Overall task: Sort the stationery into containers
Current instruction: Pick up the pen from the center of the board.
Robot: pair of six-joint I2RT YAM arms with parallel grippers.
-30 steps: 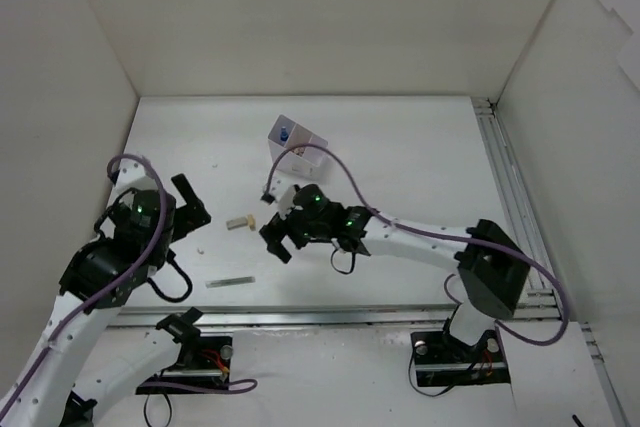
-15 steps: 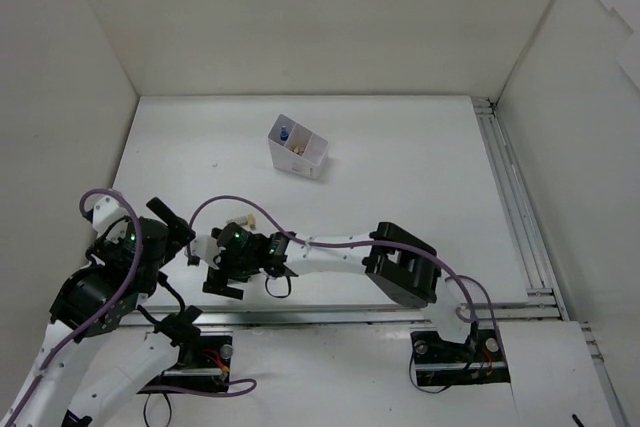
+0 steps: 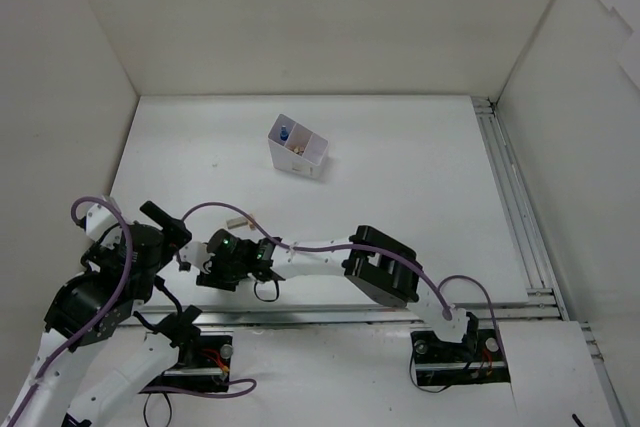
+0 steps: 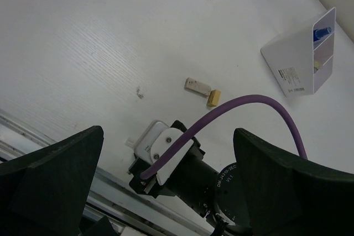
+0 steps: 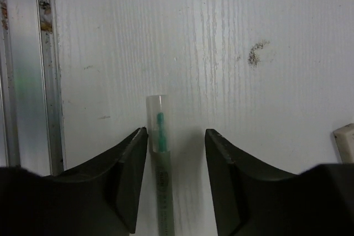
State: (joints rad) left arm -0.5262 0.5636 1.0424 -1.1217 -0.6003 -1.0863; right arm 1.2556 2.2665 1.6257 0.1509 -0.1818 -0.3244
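My right gripper (image 5: pixel 176 132) is at the bottom of the wrist frame, fingers apart, straddling the grey pen (image 5: pixel 161 153) without clamping it. My left gripper (image 4: pixel 167 134) is spread wide and holds nothing. In the top view, the tan eraser (image 4: pixel 213 98) lies loose mid-frame, and the compartment box (image 3: pixel 297 147) is upper centre.

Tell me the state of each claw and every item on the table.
Box: open-topped, blue item in end compartment.
Pen: capped, lying flat, not clamped.
Tan block: lying loose, outside the box.
Left claw: open, empty.
Right claw: open, straddling the pen.
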